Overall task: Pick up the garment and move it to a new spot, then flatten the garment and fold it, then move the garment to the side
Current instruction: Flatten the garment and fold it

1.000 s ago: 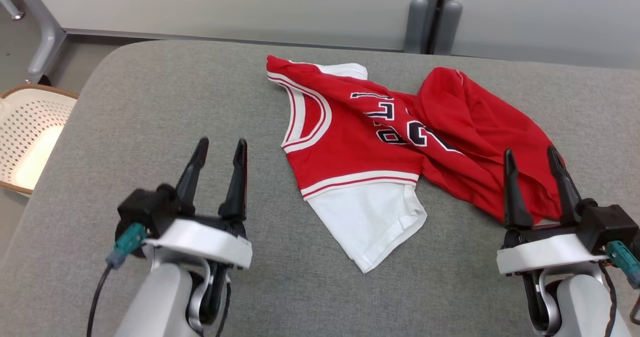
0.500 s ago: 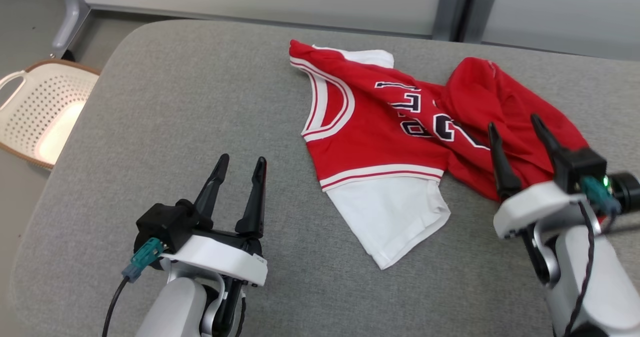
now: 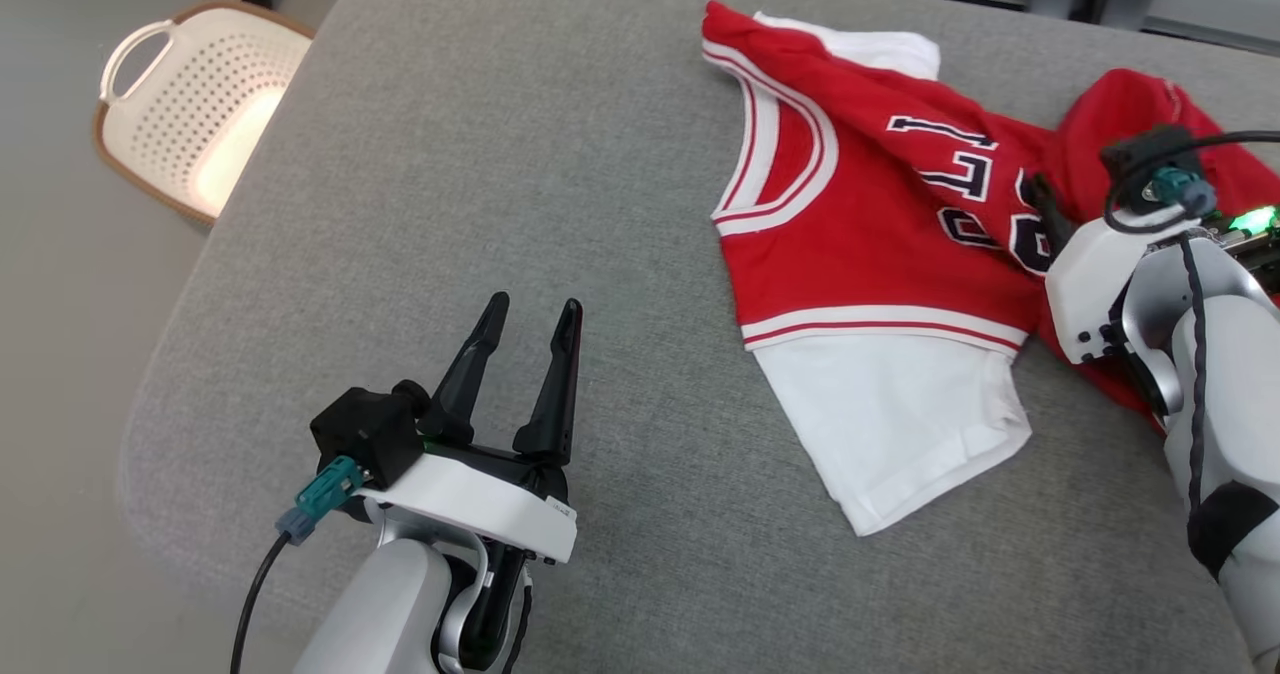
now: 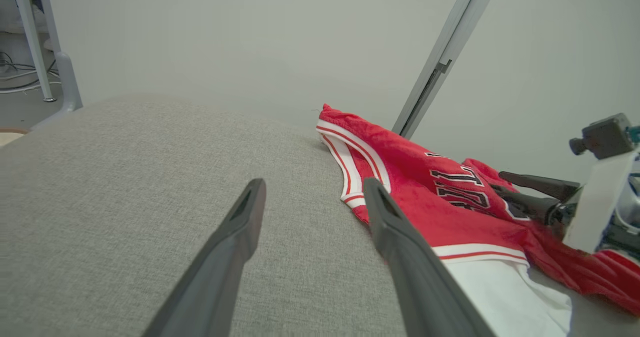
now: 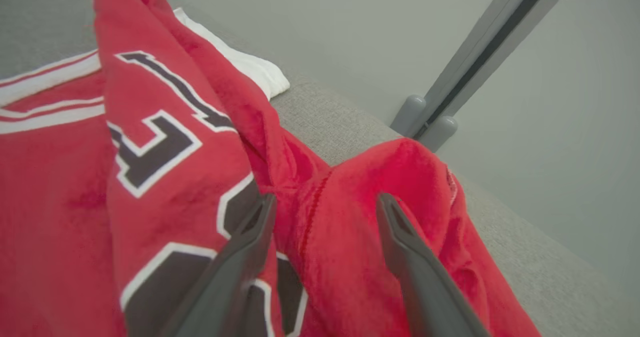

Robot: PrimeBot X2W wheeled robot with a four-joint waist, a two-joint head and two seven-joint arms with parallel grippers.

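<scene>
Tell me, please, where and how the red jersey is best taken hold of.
Probably at the bunched ridge on the crumpled half of the red jersey: it stands up off the grey padded table, while the rest lies flat. Come down from above with the right pincer, whose open fingers stand on either side of that ridge.

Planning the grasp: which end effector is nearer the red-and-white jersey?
Right. Right end effector is over the red-and-white jersey; left end effector is off it, over grey fabric.
</scene>
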